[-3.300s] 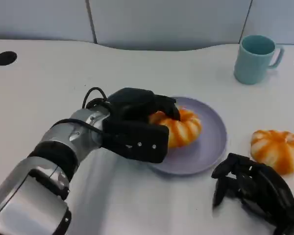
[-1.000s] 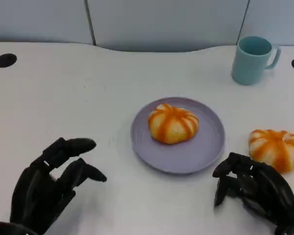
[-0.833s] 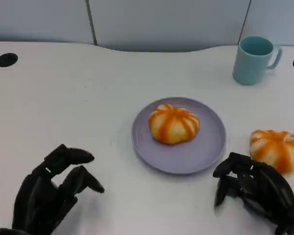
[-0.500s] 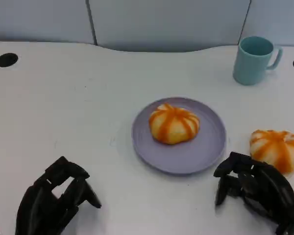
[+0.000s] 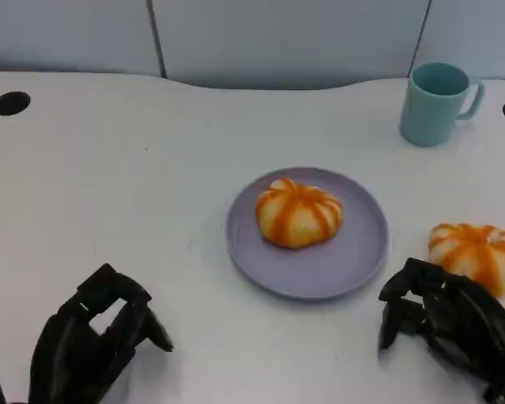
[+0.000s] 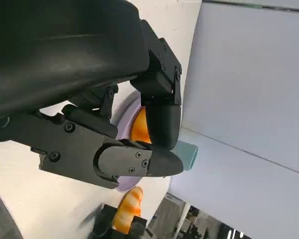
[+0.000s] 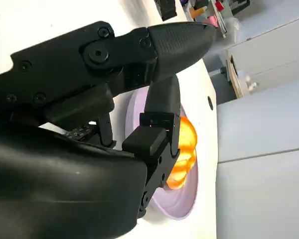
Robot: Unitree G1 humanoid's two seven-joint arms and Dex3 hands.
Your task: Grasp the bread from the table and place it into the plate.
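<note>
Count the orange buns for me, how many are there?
2. One bun sits on the plate; the other bun lies on the table beside the right hand.

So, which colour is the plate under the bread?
The plate is pale lilac, plain, without pattern; the head view shows it best.

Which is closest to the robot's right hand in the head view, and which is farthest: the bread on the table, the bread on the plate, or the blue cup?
From the right hand:
1. Bread on the table, just beyond the hand, right side.
2. Bread on the plate, toward the middle.
3. Blue cup, far back right.
</note>
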